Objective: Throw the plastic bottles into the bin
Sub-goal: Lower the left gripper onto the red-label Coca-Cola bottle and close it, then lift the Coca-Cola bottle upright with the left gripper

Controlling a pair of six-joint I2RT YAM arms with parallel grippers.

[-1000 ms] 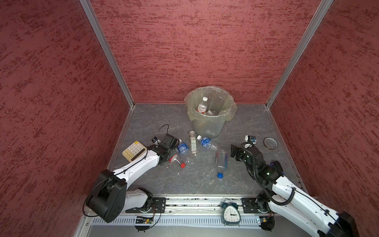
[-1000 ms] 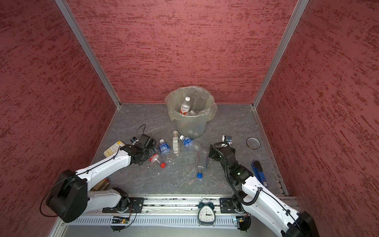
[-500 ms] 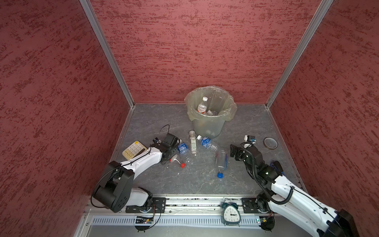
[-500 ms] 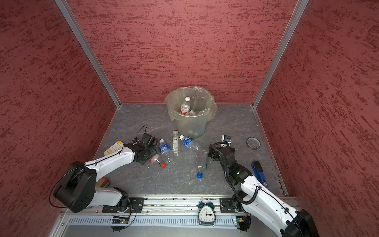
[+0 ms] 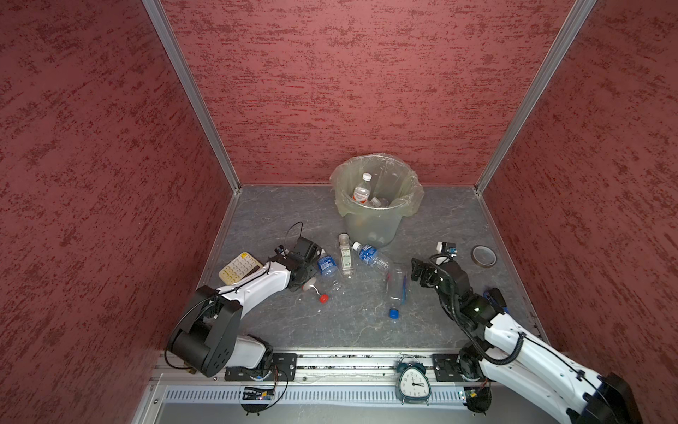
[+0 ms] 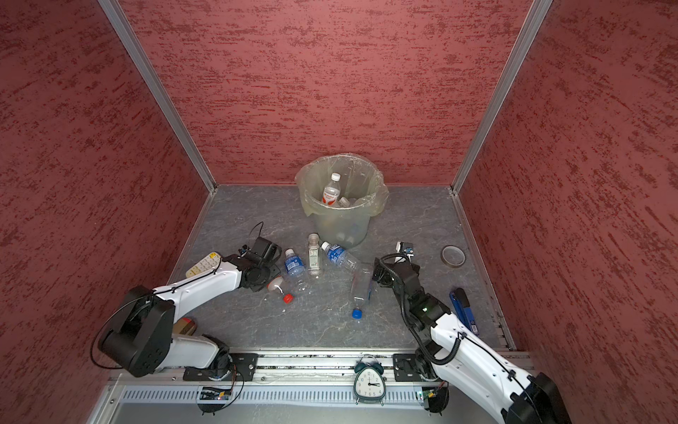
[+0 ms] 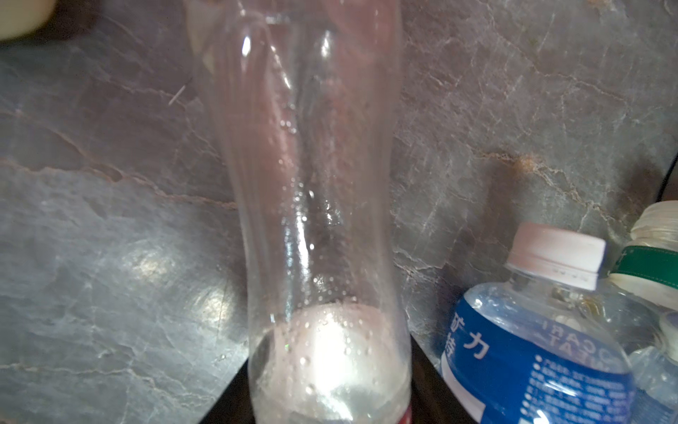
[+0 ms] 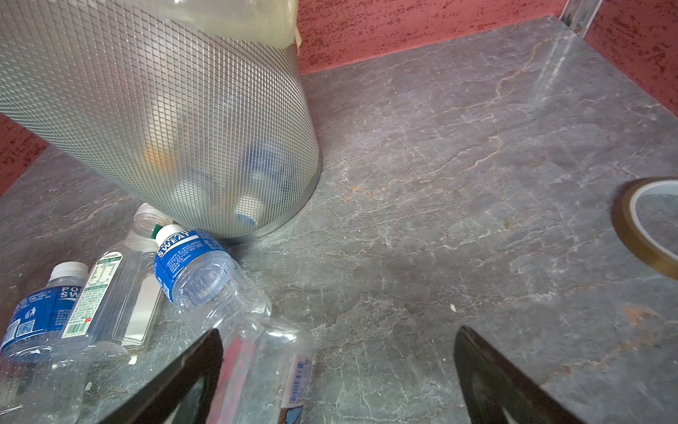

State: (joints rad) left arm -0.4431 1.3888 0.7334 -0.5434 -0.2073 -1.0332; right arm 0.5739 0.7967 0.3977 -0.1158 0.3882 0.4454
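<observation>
left gripper (image 5: pixel 307 281) half open, closing — low | right gripper (image 8: pixel 339 332) jaws wide

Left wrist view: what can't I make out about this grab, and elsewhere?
- Left gripper fingertips: the red-capped bottle covers them in the left wrist view, the arm's wrist in both top views.
- Bin contents: its front wall hides the count in both top views.
- Blue-capped bottle: cut off by the right wrist view's edge.

The bin (image 5: pixel 370 227) stands at the back of the table (image 5: pixel 330 330), a bottle (image 5: pixel 361 191) leaning inside. Just before it three bottles (image 5: pixel 345 257) lie side by side; a fourth bottle (image 5: pixel 396 286) lies right of them, nearer the front, and the leftmost bottle (image 5: pixel 312 286) lies front-left of the three. Calculator (image 5: pixel 238 266) far left, tape roll (image 5: pixel 483 264) far right, clock (image 5: pixel 414 383) at the front rail (image 5: pixel 348 361).
</observation>
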